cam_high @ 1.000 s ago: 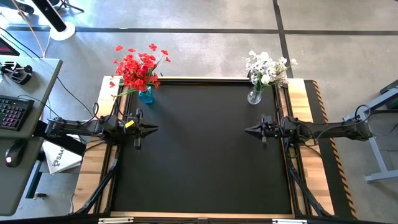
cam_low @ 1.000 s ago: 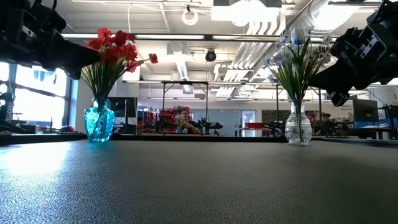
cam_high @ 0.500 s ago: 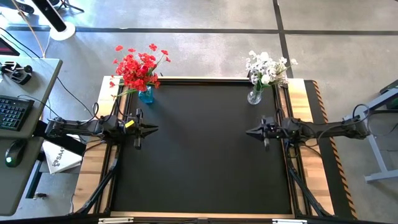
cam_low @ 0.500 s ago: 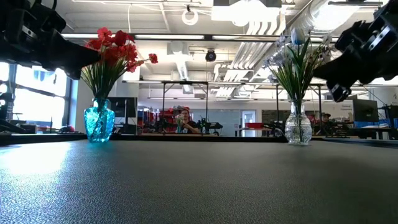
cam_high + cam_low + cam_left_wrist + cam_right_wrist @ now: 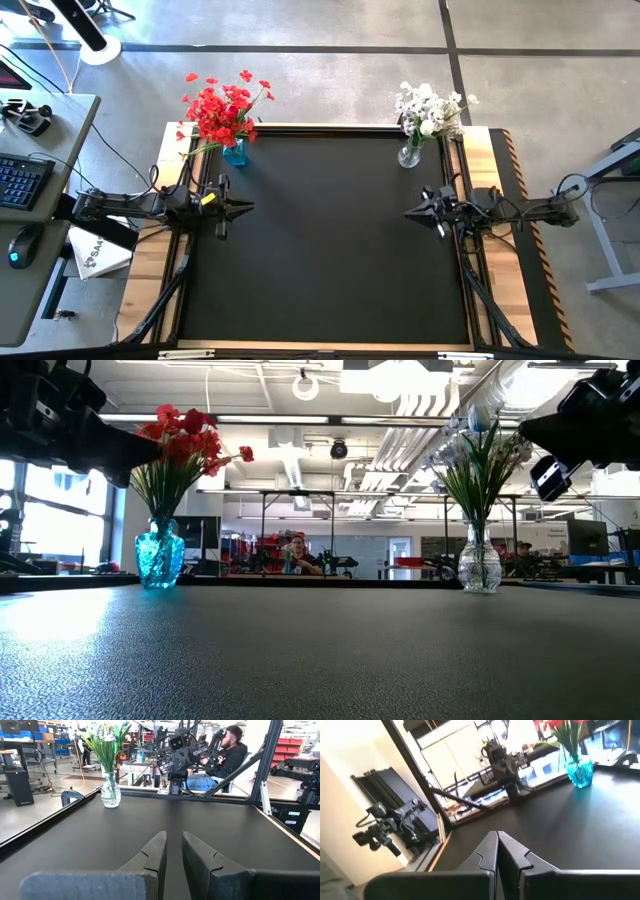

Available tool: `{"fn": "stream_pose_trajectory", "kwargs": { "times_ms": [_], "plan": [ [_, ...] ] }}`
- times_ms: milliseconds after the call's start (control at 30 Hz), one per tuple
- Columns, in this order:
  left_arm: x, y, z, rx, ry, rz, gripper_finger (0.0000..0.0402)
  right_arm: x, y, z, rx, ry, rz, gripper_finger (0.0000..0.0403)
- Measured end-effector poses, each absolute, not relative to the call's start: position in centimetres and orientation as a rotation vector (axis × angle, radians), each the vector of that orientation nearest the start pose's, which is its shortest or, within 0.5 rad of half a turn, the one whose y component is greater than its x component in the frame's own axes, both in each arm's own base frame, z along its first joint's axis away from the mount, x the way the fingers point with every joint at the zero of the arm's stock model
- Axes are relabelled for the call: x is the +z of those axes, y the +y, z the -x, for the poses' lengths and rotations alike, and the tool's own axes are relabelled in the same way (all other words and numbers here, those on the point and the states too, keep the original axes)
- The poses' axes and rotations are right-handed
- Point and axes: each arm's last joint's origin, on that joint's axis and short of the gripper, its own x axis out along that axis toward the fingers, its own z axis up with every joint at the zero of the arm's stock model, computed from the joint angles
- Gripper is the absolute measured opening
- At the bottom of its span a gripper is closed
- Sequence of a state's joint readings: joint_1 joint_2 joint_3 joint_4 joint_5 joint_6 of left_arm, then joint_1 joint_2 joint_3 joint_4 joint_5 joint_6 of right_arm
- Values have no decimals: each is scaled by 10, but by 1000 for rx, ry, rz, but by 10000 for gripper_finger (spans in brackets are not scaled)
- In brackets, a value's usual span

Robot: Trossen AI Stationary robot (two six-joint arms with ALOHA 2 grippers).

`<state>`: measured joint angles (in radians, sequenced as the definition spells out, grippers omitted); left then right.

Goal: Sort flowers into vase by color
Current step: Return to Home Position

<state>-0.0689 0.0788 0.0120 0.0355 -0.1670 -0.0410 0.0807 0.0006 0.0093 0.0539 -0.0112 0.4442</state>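
Okay, I'm seeing the red flowers (image 5: 222,108) standing in the blue vase (image 5: 234,152) at the counter's (image 5: 320,260) far left corner. My left claw (image 5: 247,208) is hovering nearby, narrowly parted and empty. The white flowers (image 5: 428,108) are sitting in the clear vase (image 5: 409,156) far right, and my right claw (image 5: 410,212) is hanging near it, pinched closed on nothing.

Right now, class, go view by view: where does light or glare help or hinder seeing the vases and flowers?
Low view: ceiling lights and a window backlight the scene, leaving a sheen on the mat by the blue vase. Right wrist view: tilted, wall overexposed; the red flowers are cut off at the edge. Left wrist and high views: evenly lit; the transparent vase shows clearly.
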Motion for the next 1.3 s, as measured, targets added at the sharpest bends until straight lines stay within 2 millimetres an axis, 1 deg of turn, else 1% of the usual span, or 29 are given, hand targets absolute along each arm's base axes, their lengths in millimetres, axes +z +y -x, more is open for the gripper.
{"fn": "stream_pose_trajectory", "kwargs": {
  "times_ms": [100, 267, 433, 767, 1300],
  "plan": [
    [165, -2, -102, 99, 28, 37, 46, 172, 8, -97, 92, -47, -372, 0],
    [165, -2, -102, 99, 25, 38, 46, 170, 7, -97, 48, -46, -122, 0],
    [165, -2, -102, 99, 25, 38, 46, 169, 6, -97, 10, -34, -36, 0],
    [165, -2, -102, 99, 25, 38, 46, 169, 6, -97, 11, -34, 24, 0],
    [165, -2, -102, 99, 25, 38, 46, 169, 6, -97, 18, -29, 24, 0]
  ]
}}
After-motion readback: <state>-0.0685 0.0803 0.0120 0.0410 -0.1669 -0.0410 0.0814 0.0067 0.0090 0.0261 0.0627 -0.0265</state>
